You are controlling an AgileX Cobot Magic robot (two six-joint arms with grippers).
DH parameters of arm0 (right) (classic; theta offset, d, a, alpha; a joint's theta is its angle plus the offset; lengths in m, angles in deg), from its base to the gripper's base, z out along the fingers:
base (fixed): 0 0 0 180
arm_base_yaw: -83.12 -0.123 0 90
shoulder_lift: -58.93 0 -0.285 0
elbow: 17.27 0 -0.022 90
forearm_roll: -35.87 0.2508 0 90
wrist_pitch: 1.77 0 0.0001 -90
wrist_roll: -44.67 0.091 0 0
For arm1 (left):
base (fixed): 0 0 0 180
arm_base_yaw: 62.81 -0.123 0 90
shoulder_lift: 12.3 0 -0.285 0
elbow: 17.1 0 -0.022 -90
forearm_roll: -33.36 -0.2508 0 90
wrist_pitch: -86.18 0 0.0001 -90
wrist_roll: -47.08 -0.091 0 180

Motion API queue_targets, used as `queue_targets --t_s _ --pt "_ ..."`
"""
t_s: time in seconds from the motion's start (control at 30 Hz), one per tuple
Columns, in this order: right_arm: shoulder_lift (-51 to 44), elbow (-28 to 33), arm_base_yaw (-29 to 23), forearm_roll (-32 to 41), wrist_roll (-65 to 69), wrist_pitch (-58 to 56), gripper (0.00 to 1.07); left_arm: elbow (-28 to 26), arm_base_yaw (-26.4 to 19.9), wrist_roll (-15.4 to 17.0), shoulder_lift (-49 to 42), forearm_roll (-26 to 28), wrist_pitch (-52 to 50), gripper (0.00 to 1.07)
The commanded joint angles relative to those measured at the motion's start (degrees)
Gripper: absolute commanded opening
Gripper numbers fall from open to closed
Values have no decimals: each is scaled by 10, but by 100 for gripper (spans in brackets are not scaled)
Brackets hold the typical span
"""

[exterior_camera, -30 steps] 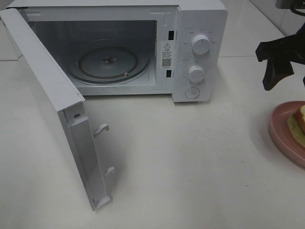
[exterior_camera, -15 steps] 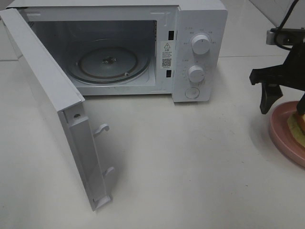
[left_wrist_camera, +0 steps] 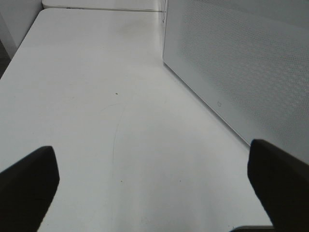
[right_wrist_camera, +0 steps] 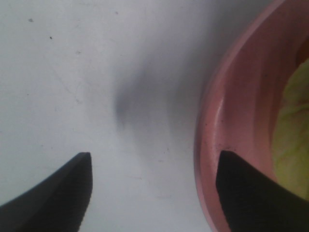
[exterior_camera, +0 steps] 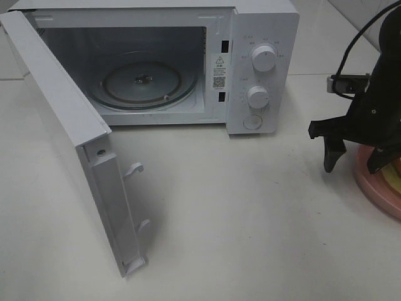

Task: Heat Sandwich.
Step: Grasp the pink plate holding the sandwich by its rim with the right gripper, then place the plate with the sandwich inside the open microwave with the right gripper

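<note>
The sandwich (right_wrist_camera: pixel 292 125) lies on a pink plate (right_wrist_camera: pixel 212 121) at the right edge of the table (exterior_camera: pixel 250 219); only some yellow-green filling shows. The right pincer (exterior_camera: pixel 353 162) hangs over the plate's rim, wide and holding nothing; one finger is above the plate, the other above bare table. The left pincer (left_wrist_camera: pixel 154 179) is wide and empty too, beside the open door (left_wrist_camera: pixel 251 72) of the microwave (exterior_camera: pixel 263 63). The sandwich looks soft and light; a squeeze could squash it or slide the slices apart; better, I think, to grip the hard plate by its rim and keep it flat; the plate may be slippery.
</note>
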Motion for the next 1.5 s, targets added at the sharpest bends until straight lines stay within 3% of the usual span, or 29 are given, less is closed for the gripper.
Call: queue_targets --t_s 0.03,0.57,0.73,0.87,1.0,1.03,1.07,1.13,1.5 --pt "14 -1 13 -2 2 10 70 2 0 0 -13 3 -9 102" --pt "74 -1 23 -38 2 35 70 2 0 0 -13 3 -9 102" --pt "96 -1 23 -53 9 33 65 2 0 0 -13 3 -9 102" --pt "100 -1 23 -54 14 30 55 2 0 0 -13 3 -9 102" --pt "100 -1 23 -72 21 23 30 2 0 0 -13 3 -9 102" --pt "100 -1 23 -72 21 23 30 2 0 0 -13 3 -9 102" --pt "100 -1 23 -83 20 12 17 2 0 0 -13 3 -9 102" --pt "100 -1 23 -93 20 10 1 2 0 0 -13 3 -9 102" --pt "100 -1 23 -110 19 2 0 2 0 0 -13 3 -9 102"
